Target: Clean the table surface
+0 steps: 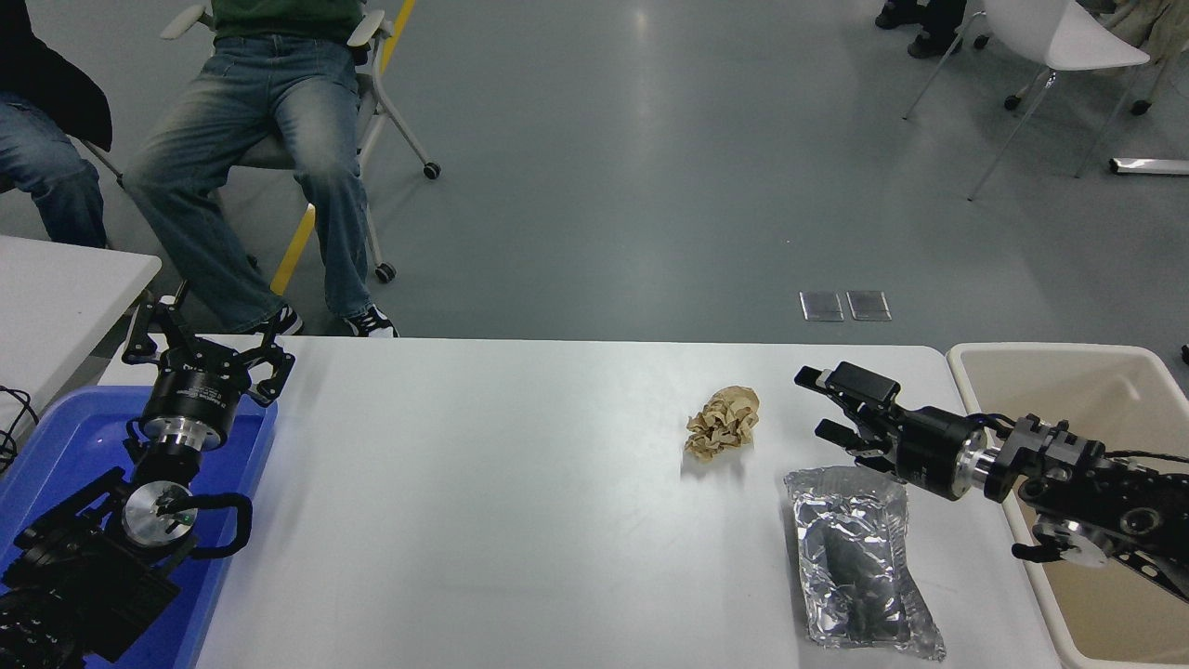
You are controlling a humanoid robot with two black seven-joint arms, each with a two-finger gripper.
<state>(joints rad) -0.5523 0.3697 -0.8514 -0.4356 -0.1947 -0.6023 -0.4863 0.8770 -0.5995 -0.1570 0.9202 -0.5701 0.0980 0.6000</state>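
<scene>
The white surface (483,520) spans the foreground before a grey floor (650,167), carrying crumpled brown paper (724,422) and a foil pouch (859,559), with the right pincer (821,405) hovering, fingers apart, between them.

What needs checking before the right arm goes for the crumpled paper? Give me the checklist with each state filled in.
1. right gripper open with nothing in it: ok.
2. Path to the crumpled brown paper: ok, only bare white table surface lies between them.
3. Paper free of other things: ok, it sits apart from the silver foil pouch.
4. Foil pouch out of the gripper's way: not ok, its far edge lies just below the gripper.
5. beige bin ready at the table's right end: ok, no trash visible in the part that shows.
6. left gripper parked over the blue tray, out of the way: ok.
</scene>
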